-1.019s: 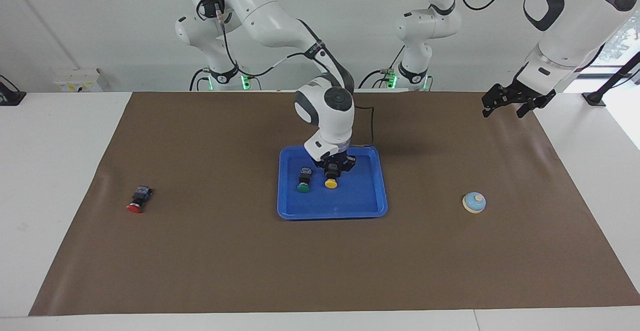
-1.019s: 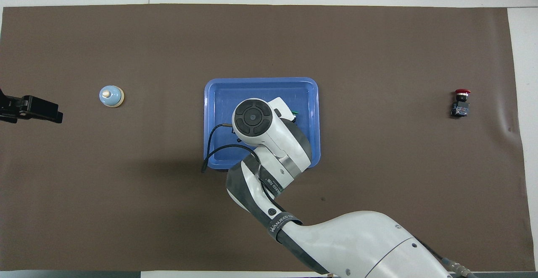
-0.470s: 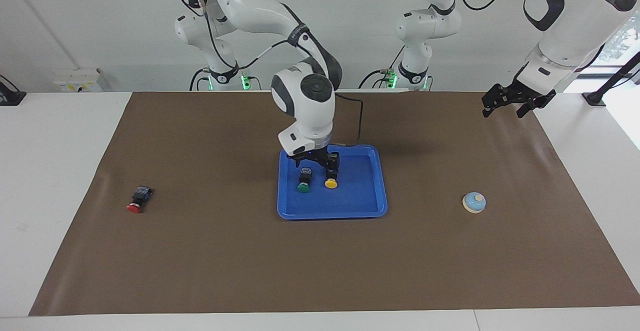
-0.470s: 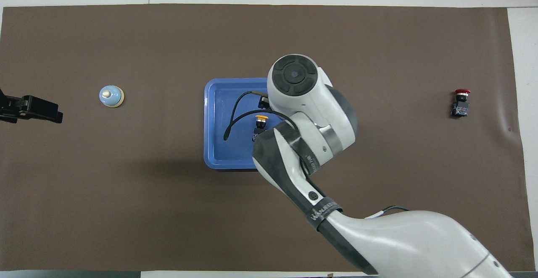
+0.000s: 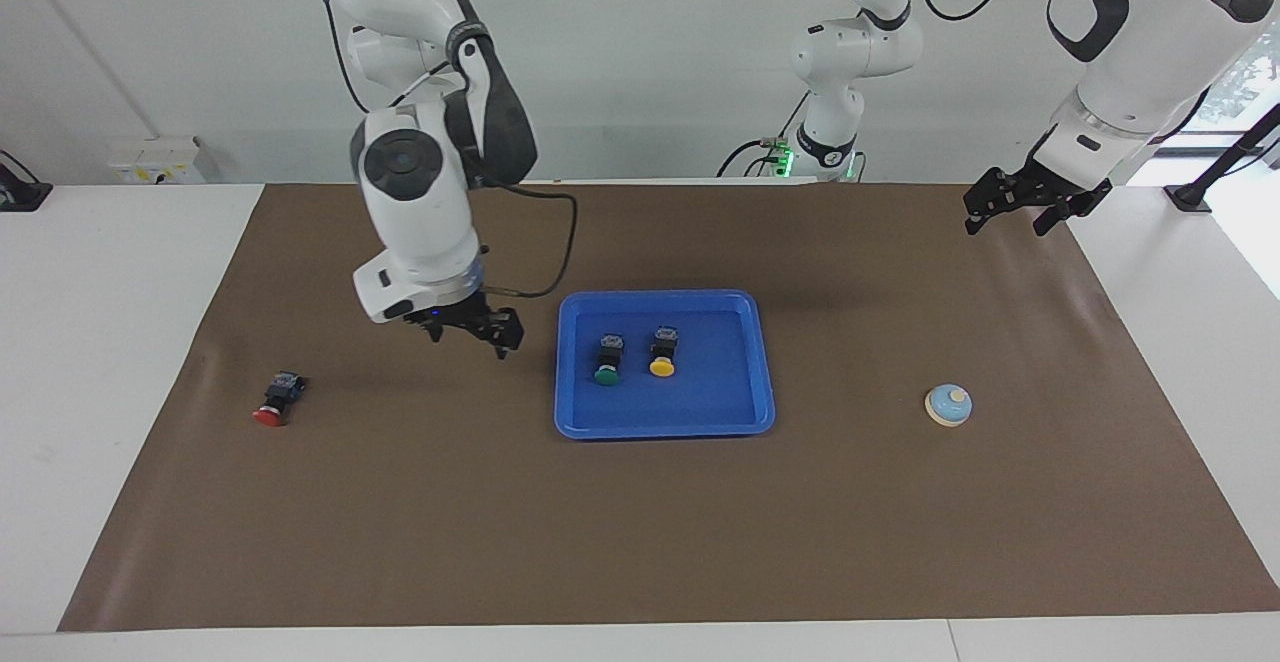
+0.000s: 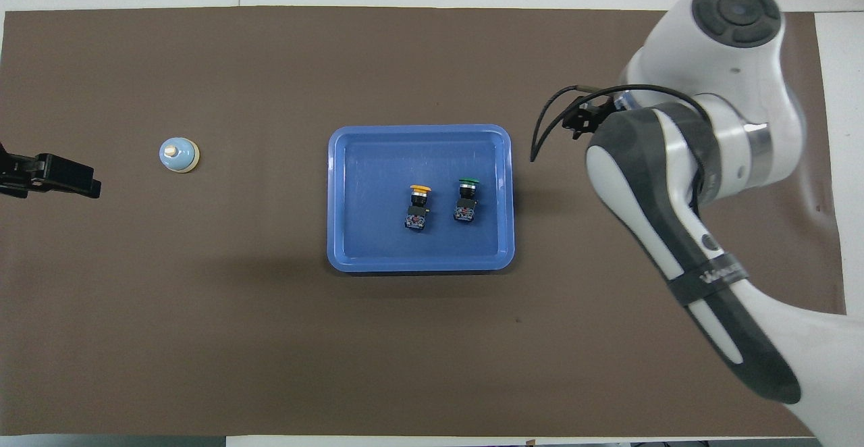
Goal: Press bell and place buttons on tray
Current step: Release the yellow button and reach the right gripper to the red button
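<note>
The blue tray point(image 5: 665, 412) point(image 6: 418, 143) lies mid-table. On it lie the green button point(image 5: 607, 360) point(image 6: 466, 198) and the yellow button point(image 5: 661, 354) point(image 6: 418, 205), side by side on their sides. The red button point(image 5: 275, 399) lies on the mat toward the right arm's end; the right arm hides it from overhead. My right gripper point(image 5: 470, 340) hangs open and empty over the mat between tray and red button. The bell point(image 5: 948, 405) point(image 6: 179, 154) stands toward the left arm's end. My left gripper point(image 5: 1005, 225) point(image 6: 50, 175) waits open, raised over the mat's edge.
A brown mat point(image 5: 640, 542) covers the table, with white tabletop around it. A black cable point(image 5: 560, 242) loops from the right wrist above the mat beside the tray.
The right gripper opened and left the yellow button on the tray, then rose and swung off the tray toward the red button. The left arm has not moved.
</note>
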`<state>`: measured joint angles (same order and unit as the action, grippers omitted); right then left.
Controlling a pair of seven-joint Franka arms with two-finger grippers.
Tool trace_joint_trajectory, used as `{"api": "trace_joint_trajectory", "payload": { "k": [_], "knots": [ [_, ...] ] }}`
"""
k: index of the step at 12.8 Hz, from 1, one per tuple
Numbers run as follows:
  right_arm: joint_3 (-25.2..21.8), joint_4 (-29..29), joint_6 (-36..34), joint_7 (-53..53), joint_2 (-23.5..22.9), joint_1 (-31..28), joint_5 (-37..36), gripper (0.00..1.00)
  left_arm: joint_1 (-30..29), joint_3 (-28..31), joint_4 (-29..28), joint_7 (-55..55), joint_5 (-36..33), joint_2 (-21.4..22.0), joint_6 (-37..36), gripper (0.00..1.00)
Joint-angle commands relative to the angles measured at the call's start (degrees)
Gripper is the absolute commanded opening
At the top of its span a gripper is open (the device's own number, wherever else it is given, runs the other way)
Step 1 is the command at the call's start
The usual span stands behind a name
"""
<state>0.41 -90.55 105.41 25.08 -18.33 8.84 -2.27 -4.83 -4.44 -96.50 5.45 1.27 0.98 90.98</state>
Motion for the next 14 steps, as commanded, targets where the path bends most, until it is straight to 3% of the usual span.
{"api": "trace_joint_trajectory", "payload": {
  "k": [1,4,8,14],
  "knots": [
    [0.7,-2.6,0.6,-12.4,0.7,-8.8,-1.6,1.0,-0.1,0.2,-0.9,0.5,0.6,1.1,0.2,1.0],
    [0.7,-9.1,6.7,-21.3,2.8,-16.6,-2.9,1.0,-0.1,0.2,-0.9,0.6,0.6,1.1,0.2,1.0],
    [0.8,-22.5,24.3,-27.4,5.1,-23.4,-3.0,1.0,-0.1,0.2,-0.9,0.5,0.6,1.1,0.2,1.0],
    [0.8,-25.9,34.6,-27.5,0.5,-25.8,-3.0,1.0,-0.1,0.2,-0.9,0.5,0.6,1.1,0.2,1.0]
  ]
}}
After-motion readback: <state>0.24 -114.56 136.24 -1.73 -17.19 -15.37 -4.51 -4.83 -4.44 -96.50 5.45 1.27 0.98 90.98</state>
